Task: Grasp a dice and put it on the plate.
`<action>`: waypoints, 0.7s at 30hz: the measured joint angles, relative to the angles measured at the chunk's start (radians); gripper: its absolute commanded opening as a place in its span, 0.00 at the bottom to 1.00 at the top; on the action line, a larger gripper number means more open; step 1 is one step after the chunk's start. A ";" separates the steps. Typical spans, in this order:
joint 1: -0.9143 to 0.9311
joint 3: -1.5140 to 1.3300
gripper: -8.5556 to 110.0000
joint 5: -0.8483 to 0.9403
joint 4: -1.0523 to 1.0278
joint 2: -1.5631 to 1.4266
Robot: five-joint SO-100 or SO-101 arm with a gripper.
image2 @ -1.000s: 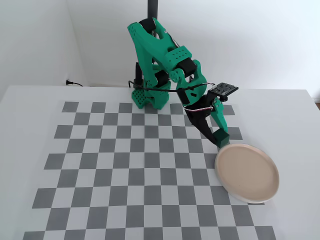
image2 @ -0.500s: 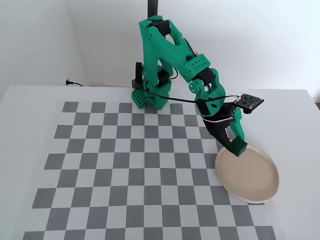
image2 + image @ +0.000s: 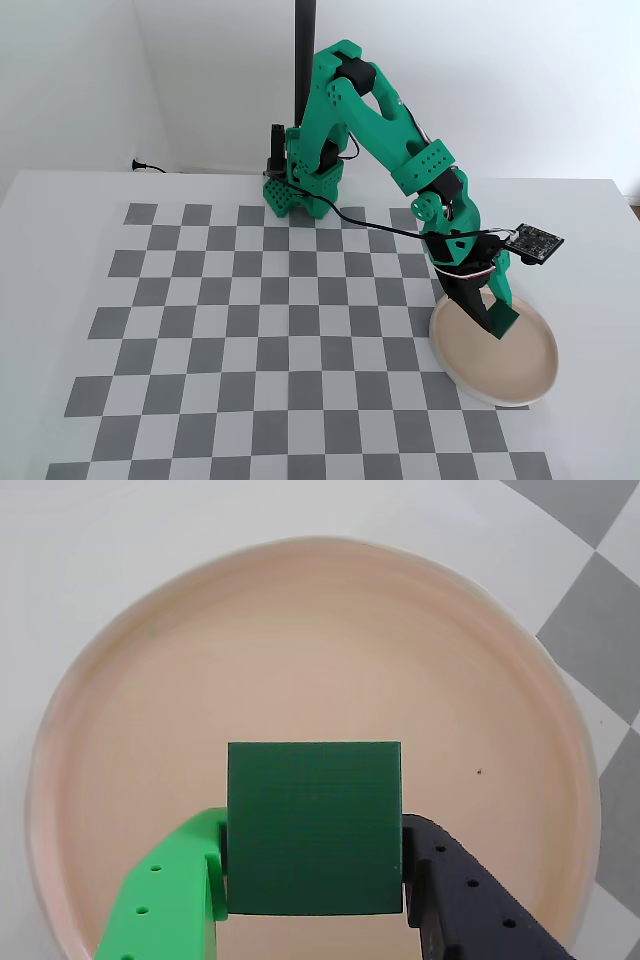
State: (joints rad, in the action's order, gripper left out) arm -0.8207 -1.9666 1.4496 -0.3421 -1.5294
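Wrist view: the gripper (image 3: pixel 315 865) is clamped on the dice (image 3: pixel 314 827), one green finger and one black, directly over the plate (image 3: pixel 130 670). One dice, one plate.

Fixed view: the arm has moved from the plate's edge further in over the plate (image 3: pixel 530 375) within a second; release appears next.

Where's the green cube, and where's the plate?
cube (image 3: pixel 313 827), wrist view, middle of its front face
plate (image 3: pixel 300 650), wrist view, bare face above the cube
plate (image 3: pixel 525 365), fixed view, bare face near its right side
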 measured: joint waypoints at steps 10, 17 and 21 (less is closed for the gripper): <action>0.000 0.110 0.19 -0.012 0.031 0.140; 0.000 0.110 0.22 -0.025 0.025 0.140; 0.011 0.110 0.22 -0.031 -0.018 0.140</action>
State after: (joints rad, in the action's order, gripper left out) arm -0.8099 -1.8561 1.4189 -0.3605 -1.3898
